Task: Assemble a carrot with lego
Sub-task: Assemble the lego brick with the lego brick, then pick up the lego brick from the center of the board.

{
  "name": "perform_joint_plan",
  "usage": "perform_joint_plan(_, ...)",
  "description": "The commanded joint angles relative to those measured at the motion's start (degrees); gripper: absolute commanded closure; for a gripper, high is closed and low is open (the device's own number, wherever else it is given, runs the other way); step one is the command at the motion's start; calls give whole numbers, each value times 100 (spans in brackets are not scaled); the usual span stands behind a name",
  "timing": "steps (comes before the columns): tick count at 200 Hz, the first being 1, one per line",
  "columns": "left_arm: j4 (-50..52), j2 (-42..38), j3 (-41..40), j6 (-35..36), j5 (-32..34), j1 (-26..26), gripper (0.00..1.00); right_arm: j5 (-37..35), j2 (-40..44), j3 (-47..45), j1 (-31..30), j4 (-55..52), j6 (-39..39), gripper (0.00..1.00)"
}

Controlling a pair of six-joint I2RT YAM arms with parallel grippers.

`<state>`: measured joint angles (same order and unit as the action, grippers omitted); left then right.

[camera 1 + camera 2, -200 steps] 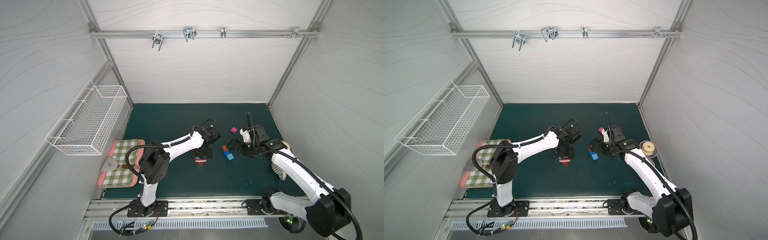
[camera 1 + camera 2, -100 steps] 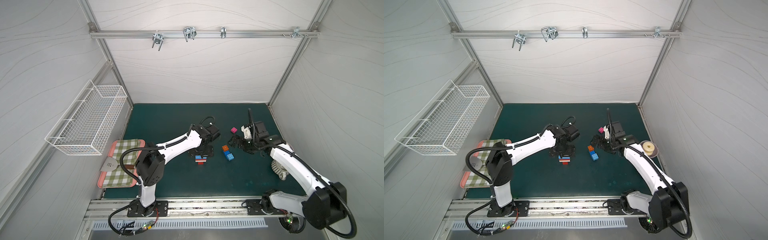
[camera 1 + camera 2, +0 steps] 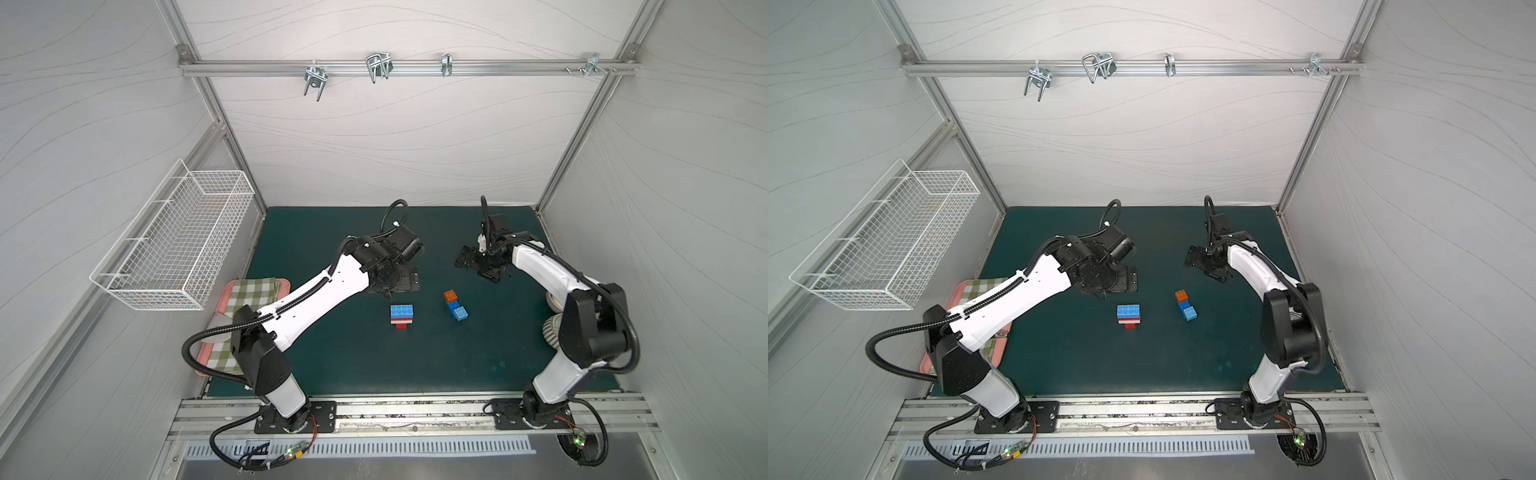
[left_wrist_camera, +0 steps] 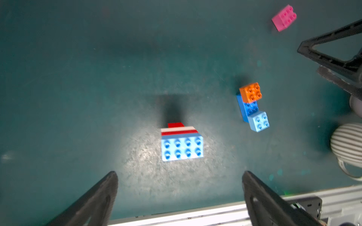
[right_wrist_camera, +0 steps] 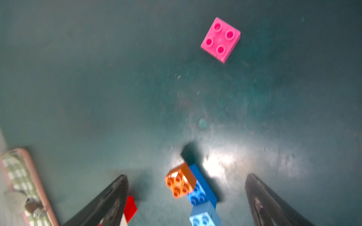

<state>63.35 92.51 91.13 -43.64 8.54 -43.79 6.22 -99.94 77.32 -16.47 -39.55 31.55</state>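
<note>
**Left gripper lets go of the stack; right gripper heads for the pink brick**

A second ago we had the left gripper (image 4: 180, 174) down on the carrot stack (image 3: 402, 316), half closed around it. Now it has let go and lifted. Its fingers are spread wide with nothing between them, and it hangs just behind the stack, toward the back wall. The stack stands by itself on the green mat (image 3: 332, 232), with a red tip, then white, red and a wide blue brick on top. We judge that layer to be seated.

The right gripper (image 5: 187, 176) was over the brick cluster (image 3: 456, 305), an orange and a light-blue brick sitting on a darker blue one. That cluster lies apart from the stack, on the right arm's side. The gripper has since moved beyond the cluster, farther from the stack, with its fingers wide apart and empty. The pink brick (image 5: 220, 39) lies loose ahead of it, studs up and farther still from the stack; in both top views the gripper hides it.

We take the pink brick as the next layer. After that, the cluster still has to go on.
</note>
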Motion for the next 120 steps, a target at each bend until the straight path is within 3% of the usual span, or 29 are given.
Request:
perform_joint_plan(1,-183,-313,-398,203,30,347,1,-285,-497,518,88,-194,209,9)
perform_joint_plan(55,-593,-825,-1320,380,-275,985,1,-668,-1595,1439,232,-215,425,19)
perform_joint_plan(120,-823,-950,-1889,382,-431,1135,1,-882,-2400,2165,251,-260,651,28)
